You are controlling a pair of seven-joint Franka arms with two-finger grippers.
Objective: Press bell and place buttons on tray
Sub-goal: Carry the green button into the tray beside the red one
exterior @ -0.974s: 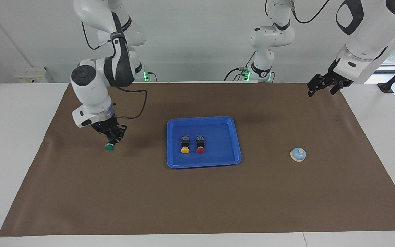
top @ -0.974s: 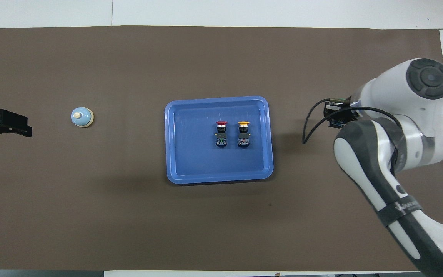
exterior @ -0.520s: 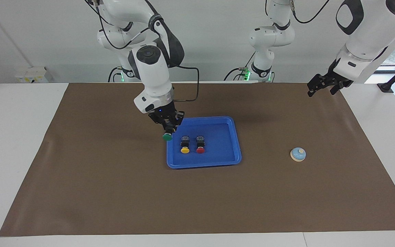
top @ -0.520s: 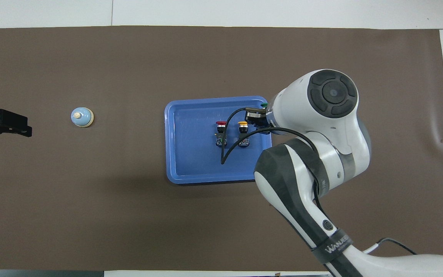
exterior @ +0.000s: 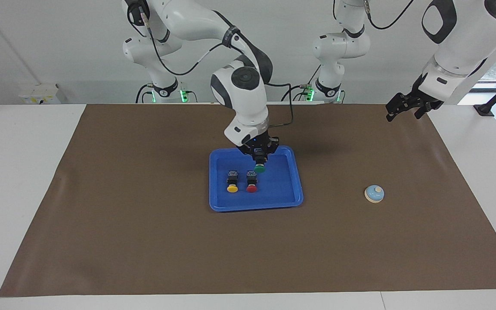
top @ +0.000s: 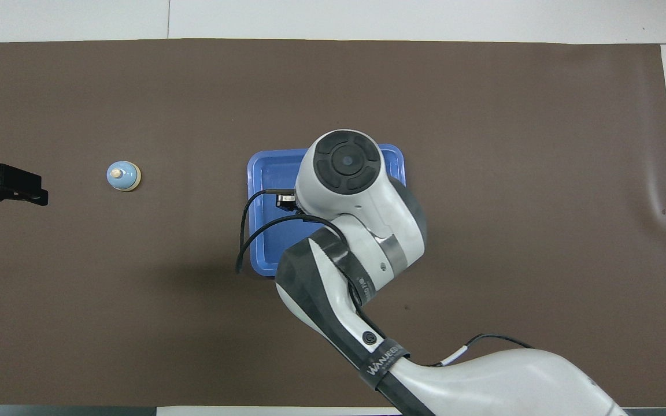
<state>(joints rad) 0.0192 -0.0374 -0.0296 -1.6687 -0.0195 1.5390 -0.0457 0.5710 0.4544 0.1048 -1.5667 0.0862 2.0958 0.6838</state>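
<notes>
My right gripper [exterior: 260,162] is shut on the green button [exterior: 259,168] and holds it over the blue tray [exterior: 213,204], cap toward the facing camera, just above the red button. The yellow button [exterior: 232,188] and the red button [exterior: 252,188] lie side by side in the tray. In the overhead view the right arm hides all the buttons and most of the tray [top: 256,173]. The light blue bell [exterior: 374,193] [top: 123,175] sits on the mat toward the left arm's end. My left gripper [exterior: 403,113] [top: 32,192] waits open over the mat's edge there, holding nothing.
A brown mat [exterior: 144,241] covers the table, with white table surface [exterior: 20,172] around it. A black cable [top: 246,231] loops from the right wrist over the tray's edge. Nothing else lies on the mat.
My right arm carried the green button from over the mat at its own end to above the tray, past the yellow and red buttons. The left arm has stayed still.
</notes>
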